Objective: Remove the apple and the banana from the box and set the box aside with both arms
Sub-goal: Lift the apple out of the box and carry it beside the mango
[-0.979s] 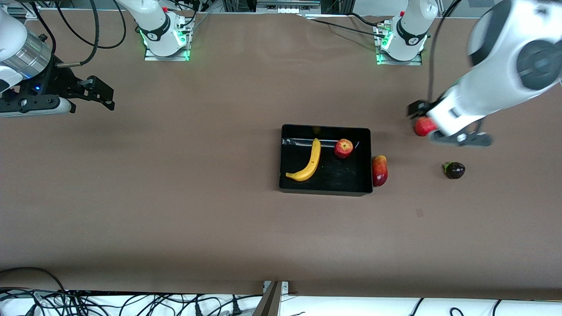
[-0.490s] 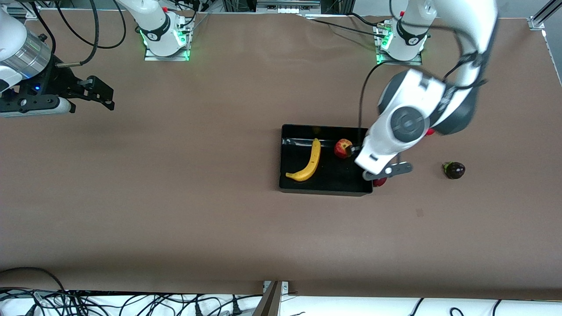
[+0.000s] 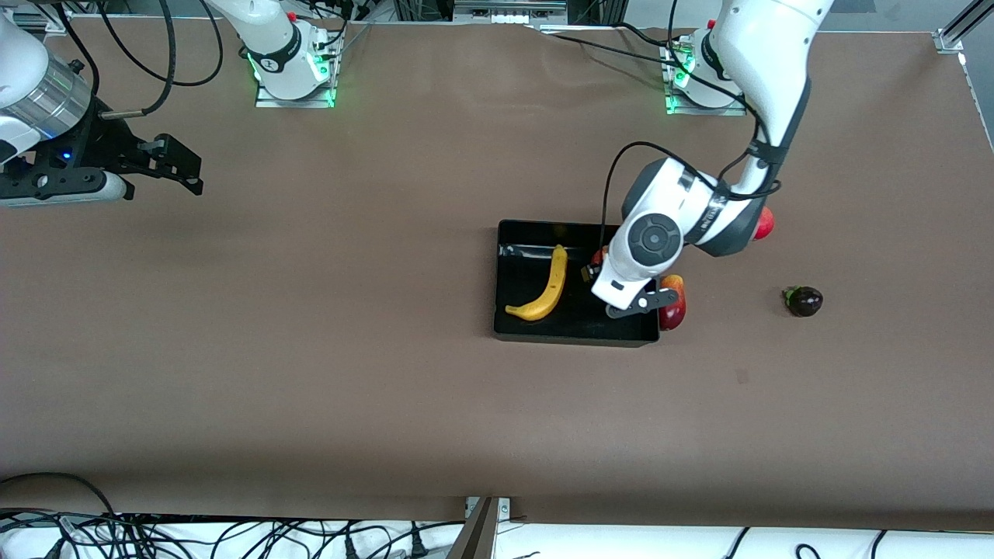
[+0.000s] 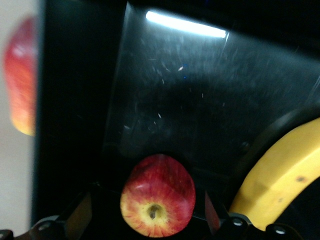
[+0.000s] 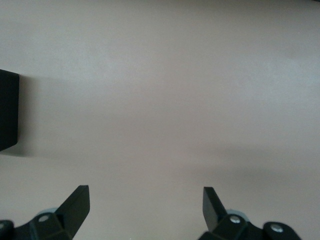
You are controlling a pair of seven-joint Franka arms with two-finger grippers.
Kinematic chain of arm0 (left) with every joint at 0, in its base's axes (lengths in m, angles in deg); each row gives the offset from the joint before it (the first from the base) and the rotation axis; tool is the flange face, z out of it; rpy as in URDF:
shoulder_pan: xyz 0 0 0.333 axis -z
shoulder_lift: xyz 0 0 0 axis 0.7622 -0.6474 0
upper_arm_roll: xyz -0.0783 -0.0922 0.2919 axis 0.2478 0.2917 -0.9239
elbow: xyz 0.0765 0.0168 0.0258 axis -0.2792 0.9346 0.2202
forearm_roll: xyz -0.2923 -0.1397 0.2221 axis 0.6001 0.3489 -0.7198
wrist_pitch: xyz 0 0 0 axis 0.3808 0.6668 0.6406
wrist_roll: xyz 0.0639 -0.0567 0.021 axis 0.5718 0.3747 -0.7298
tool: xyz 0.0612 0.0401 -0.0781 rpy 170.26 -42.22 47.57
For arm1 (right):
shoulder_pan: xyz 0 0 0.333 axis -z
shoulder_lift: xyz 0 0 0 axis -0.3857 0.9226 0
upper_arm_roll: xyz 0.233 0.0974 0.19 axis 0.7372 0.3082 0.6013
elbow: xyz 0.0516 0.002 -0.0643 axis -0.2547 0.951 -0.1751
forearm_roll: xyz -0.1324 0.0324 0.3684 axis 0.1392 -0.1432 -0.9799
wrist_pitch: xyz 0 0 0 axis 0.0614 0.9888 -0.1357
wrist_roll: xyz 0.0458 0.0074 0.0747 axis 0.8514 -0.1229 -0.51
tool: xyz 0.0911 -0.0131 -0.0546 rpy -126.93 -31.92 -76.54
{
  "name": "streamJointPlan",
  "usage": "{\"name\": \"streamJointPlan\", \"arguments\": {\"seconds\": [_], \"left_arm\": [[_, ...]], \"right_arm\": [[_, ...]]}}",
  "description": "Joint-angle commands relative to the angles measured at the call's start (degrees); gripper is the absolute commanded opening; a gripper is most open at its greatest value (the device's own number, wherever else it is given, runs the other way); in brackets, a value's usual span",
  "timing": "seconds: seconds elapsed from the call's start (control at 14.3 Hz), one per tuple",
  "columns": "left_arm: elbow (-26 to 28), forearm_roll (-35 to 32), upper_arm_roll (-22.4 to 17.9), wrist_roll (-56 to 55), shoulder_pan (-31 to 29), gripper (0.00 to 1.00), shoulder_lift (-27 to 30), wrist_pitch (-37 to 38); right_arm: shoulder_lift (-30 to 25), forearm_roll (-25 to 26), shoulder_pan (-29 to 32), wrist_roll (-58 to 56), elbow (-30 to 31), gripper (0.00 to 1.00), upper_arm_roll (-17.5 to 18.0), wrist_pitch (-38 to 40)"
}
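- Brown matte sheeting (image 3: pixel 326 373) is seen covering the whole table, with wide bare stretches toward the right arm's end and nearer the front camera.
- A shallow rectangular glossy black plastic tray (image 3: pixel 575 335) is seen about mid-table, toward the left arm's end; its low walls are straight-edged, and its dusty floor (image 4: pixel 200 100) is marked by a strip of reflected light.
- A curved, smooth yellow banana (image 3: pixel 545 287) is seen lying in the tray toward the right arm's end.
- A small round red apple with yellowish patches (image 4: pixel 157 201) is seen in the tray, largely hidden under the left arm in the front view.
- The left gripper (image 4: pixel 150 212) is seen above the tray, its fingers spread wide on either side of the apple; contact cannot be judged.
- An oblong red-and-yellow fruit (image 3: pixel 673 305) is seen just outside the tray wall, toward the left arm's end.
- A round red fruit (image 3: pixel 764 225) is partly hidden by the left arm's elbow.
- A small dark purple fruit with a green stem (image 3: pixel 804 300) is seen well apart from the tray.
- The right gripper (image 5: pixel 145 210) is held open over bare sheeting at its own end of the table, the arm waiting.
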Motion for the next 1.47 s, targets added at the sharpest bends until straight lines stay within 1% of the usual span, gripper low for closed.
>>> {"name": "streamJointPlan", "arguments": {"seconds": [0.0,0.21,0.28,0.35,0.42,0.49,0.63,0.7,0.77,1.05,1.12,1.26,1.4], "left_arm": [[4.6,-0.8,-0.5,-1.0,2.0,1.00,2.2,-3.3],[5.2,-0.9,-0.6,-1.0,2.0,1.00,1.0,-5.1],[5.2,-0.9,-0.5,-0.8,1.8,0.93,0.7,-5.2],[4.9,-0.9,-0.5,-0.2,1.5,0.69,0.7,-5.2],[4.6,-0.9,-0.6,0.3,1.3,0.50,0.7,-4.9],[4.1,-0.9,-0.9,1.4,1.2,0.34,0.8,-4.7],[3.2,-0.9,-1.3,3.1,1.1,0.21,1.1,-4.4],[2.8,-0.9,-1.3,3.6,0.7,0.21,1.7,-3.7],[1.3,-0.9,-1.3,4.4,0.6,0.21,2.3,-0.8],[-9.6,-0.5,-0.7,5.7,-0.1,0.22,3.9,15.2],[-11.1,-0.8,-1.3,6.7,-0.9,0.22,4.6,19.4],[-11.4,-0.8,-1.3,16.7,-6.8,0.22,5.9,22.0],[-10.9,-0.8,-1.3,24.8,-12.2,0.21,5.5,25.7]], "right_arm": [[-0.5,-0.2,0.6,0.1,-0.2,1.00,0.7,0.8],[-0.5,-0.2,0.6,0.2,-0.2,1.00,0.7,0.8],[-0.5,-0.2,0.6,0.2,-0.2,1.00,0.8,0.9],[-0.5,-0.2,0.6,0.1,-0.2,1.00,0.8,0.9],[-0.6,-0.2,0.6,0.0,-0.2,1.00,0.9,0.9],[-0.6,-0.2,0.6,0.0,-0.2,1.00,0.8,1.0],[-0.6,-0.2,0.6,-0.1,-0.2,1.00,0.9,1.0],[-0.6,-0.2,0.6,0.1,-0.2,1.00,0.8,1.5],[-0.6,-0.2,0.6,0.2,-0.2,1.00,0.8,1.6],[-0.6,-0.2,0.6,0.3,-0.2,1.00,0.9,1.7],[-0.6,-0.2,0.6,0.3,-0.2,1.00,0.9,1.7],[-0.6,-0.2,0.6,0.4,-0.2,1.00,0.9,1.7],[-0.6,-0.2,0.6,0.4,-0.2,1.00,0.9,1.7]]}}
